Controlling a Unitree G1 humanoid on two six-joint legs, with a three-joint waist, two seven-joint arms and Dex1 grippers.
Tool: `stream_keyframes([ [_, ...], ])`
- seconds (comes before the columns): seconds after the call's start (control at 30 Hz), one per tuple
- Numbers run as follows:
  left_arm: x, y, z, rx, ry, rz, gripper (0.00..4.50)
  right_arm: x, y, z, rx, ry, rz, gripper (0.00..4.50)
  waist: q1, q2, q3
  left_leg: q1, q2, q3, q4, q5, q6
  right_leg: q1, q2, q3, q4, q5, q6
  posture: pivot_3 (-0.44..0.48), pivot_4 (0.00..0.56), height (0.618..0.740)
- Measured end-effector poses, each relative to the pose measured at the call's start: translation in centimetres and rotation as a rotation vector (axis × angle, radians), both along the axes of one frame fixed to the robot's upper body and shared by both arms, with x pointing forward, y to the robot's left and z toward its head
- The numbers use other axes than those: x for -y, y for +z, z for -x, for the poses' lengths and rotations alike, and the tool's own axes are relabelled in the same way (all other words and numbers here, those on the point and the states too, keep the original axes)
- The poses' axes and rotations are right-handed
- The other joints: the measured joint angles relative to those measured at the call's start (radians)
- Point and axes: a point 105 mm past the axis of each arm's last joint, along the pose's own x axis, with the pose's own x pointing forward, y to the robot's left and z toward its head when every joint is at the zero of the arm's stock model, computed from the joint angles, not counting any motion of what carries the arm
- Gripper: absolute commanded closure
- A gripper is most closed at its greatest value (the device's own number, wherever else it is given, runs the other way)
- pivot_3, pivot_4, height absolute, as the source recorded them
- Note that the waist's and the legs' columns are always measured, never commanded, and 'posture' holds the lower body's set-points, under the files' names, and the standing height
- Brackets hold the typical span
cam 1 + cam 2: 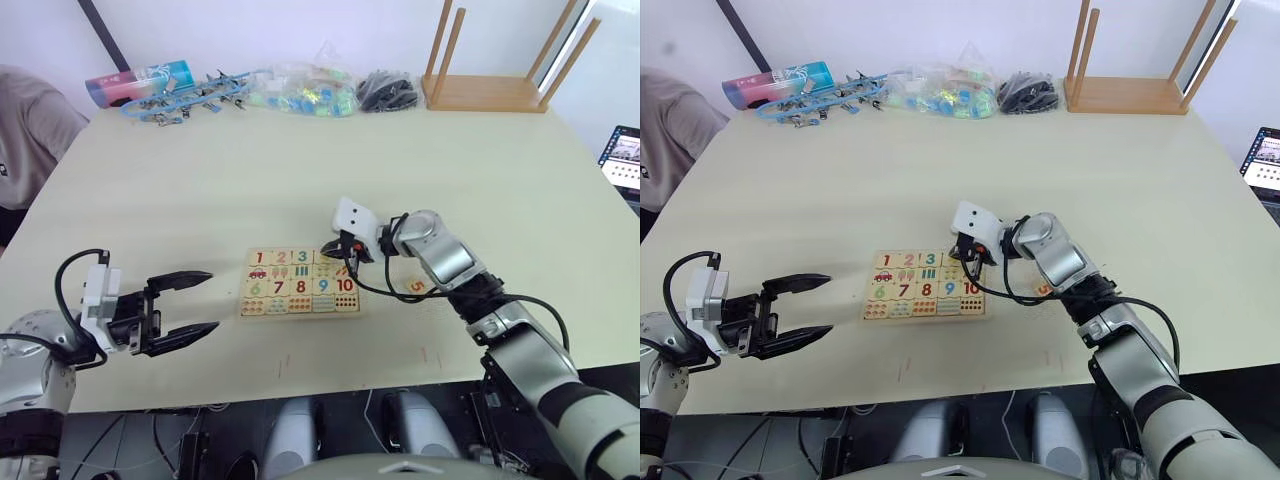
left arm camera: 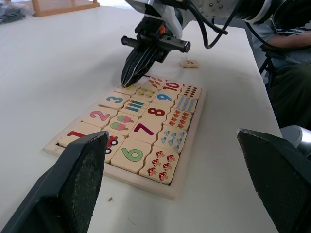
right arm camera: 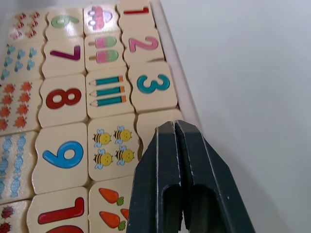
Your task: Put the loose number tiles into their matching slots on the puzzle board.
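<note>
Flat pale-wood puzzle board (image 1: pixel 300 308) sits mid-table, 1, 2, 3 seated; right gripper (image 2: pixel 130 77), fingers pressed together, tip down on the pale tile in the 4 slot (image 3: pixel 148 126); press it flat; loose orange 5 tile (image 1: pixel 415 287) lies on the table right of the board, next; left gripper (image 1: pixel 195 301) spread wide, idle.

Puzzle board (image 1: pixel 300 283) sits centre of the table (image 1: pixel 300 170), top row showing 1, 2, 3. Right gripper (image 1: pixel 349 249) tips down at the board's 2 o'clock corner, fingers together. Orange 5 tile (image 1: pixel 415 287) lies loose on the table at 3 o'clock of the board, beside the right forearm. Left gripper (image 1: pixel 190 302) hovers at 9 o'clock, fingers spread, holding nothing. Clutter lines the far edge at 12 o'clock.
</note>
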Motion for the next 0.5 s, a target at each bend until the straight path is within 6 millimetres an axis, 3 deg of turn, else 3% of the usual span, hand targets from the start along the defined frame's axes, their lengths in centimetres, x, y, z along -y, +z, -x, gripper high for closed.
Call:
stream_keyframes([
  [0.5, -0.04, -0.07, 0.05, -0.003, 0.002, 0.000, 0.00, -0.23, -0.58, 0.38, 0.024, 0.023, 0.005, 4.47, 0.000, 0.001, 0.000, 0.002, 0.000, 0.000, 0.000, 0.000, 0.000, 0.002, 0.000, 0.000, 0.001, 0.000, 0.000, 0.000, 0.150, 0.737],
])
